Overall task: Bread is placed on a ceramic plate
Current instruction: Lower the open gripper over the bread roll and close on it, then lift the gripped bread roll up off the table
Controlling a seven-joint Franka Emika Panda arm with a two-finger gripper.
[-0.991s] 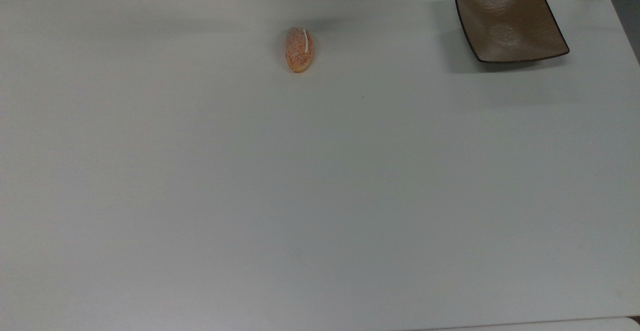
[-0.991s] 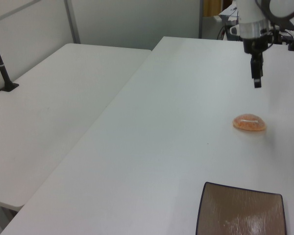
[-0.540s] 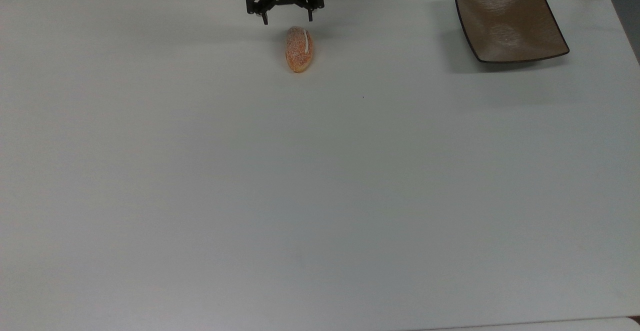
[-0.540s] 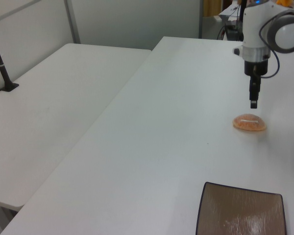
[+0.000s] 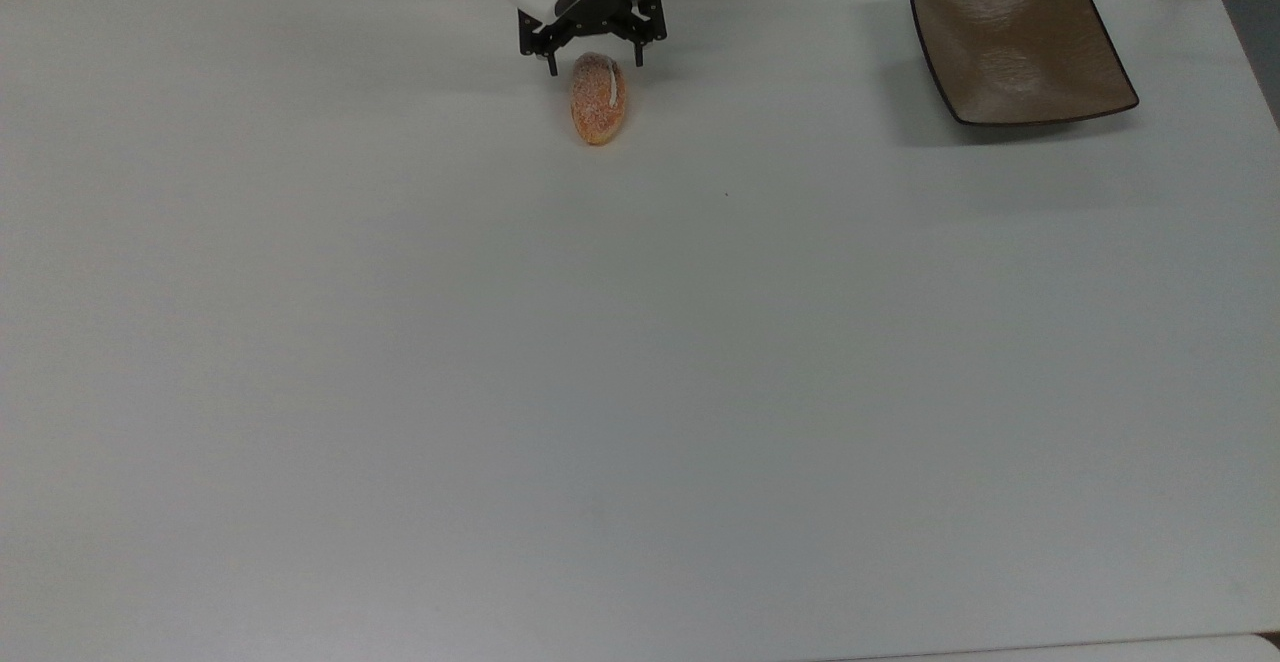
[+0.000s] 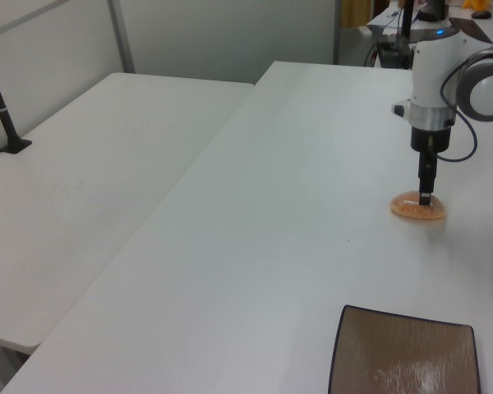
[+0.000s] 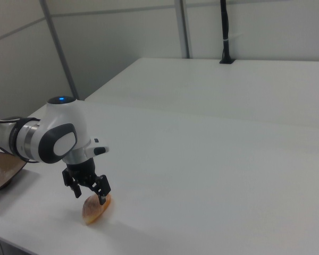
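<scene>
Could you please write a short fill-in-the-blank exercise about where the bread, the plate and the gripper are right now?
1. The bread lies on the white ____, not on the ceramic plate.
2. In the top view, the ceramic plate sits to the bread's ____.
3. The gripper is open, its fingers either side of one ____ of the bread.
4. The ceramic plate's shape is ____.

Missing words: table; right; end; square
</scene>
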